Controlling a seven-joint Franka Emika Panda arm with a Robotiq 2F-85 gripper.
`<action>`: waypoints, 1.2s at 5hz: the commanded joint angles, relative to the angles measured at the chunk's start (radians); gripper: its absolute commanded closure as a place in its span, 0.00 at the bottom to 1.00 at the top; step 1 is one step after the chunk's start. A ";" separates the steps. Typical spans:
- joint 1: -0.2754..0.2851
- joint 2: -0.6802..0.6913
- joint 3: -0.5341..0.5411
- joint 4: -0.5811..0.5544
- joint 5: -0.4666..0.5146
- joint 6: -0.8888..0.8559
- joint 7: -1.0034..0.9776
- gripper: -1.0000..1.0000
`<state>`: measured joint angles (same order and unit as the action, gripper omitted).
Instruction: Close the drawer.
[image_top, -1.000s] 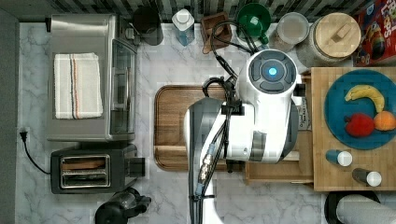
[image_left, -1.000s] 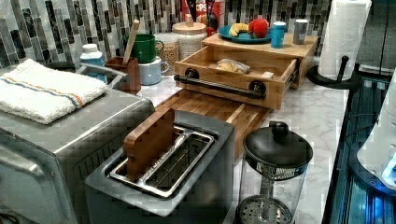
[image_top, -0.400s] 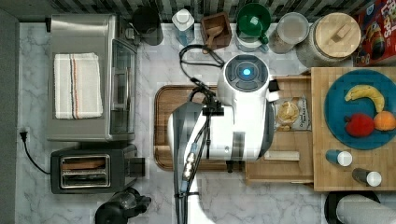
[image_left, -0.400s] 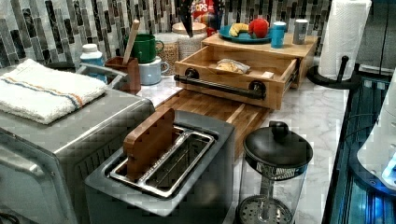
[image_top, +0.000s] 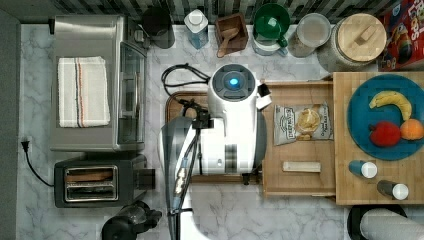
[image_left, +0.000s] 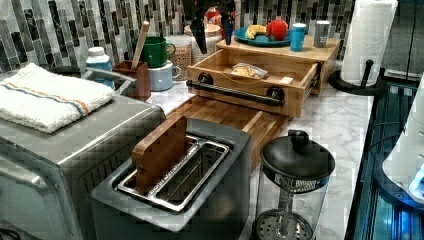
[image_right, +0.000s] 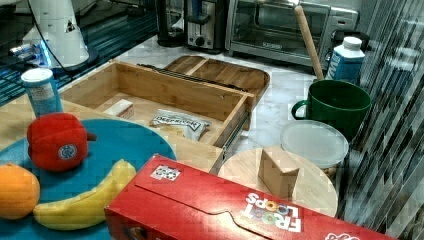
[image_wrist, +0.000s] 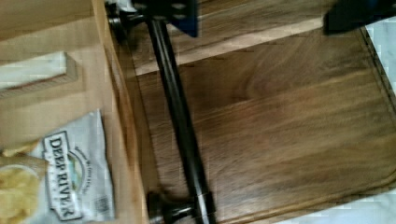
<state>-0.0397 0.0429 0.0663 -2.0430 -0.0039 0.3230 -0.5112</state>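
The drawer (image_top: 298, 86) stands pulled out from under the wooden stand, holding a chip bag (image_top: 302, 122) and a small wooden block (image_top: 301, 166). Its black bar handle (image_left: 235, 92) faces the brown tray (image_left: 235, 115). My arm (image_top: 232, 120) hangs over the tray and the drawer's front in the top view. The gripper (image_left: 214, 25) is open, raised above the drawer (image_left: 235, 102) at its end towards the left view's left. In the wrist view the gripper (image_wrist: 266, 18) is over the tray (image_wrist: 289, 116), one finger (image_wrist: 173, 16) above an end of the handle (image_wrist: 180, 116), not touching it.
A toaster oven (image_top: 95, 82) and a toaster (image_top: 95, 180) line the top view's left. A French press (image_left: 295, 170) stands near the tray's front. Mugs, jars and a scoop box (image_top: 232, 32) crowd the back wall. A blue fruit plate (image_top: 380, 100) tops the stand.
My arm has swung towards the top view's left and downward, uncovering the drawer's inside. In the left view the gripper has come into sight above the drawer. The drawer has not moved.
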 joint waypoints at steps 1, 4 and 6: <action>0.050 0.011 0.048 -0.053 -0.058 0.107 -0.131 1.00; 0.013 0.069 0.075 -0.191 -0.129 0.316 -0.181 1.00; -0.023 0.095 0.061 -0.253 -0.159 0.420 -0.275 1.00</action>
<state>-0.0197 0.1370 0.1387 -2.2598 -0.1315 0.7139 -0.7026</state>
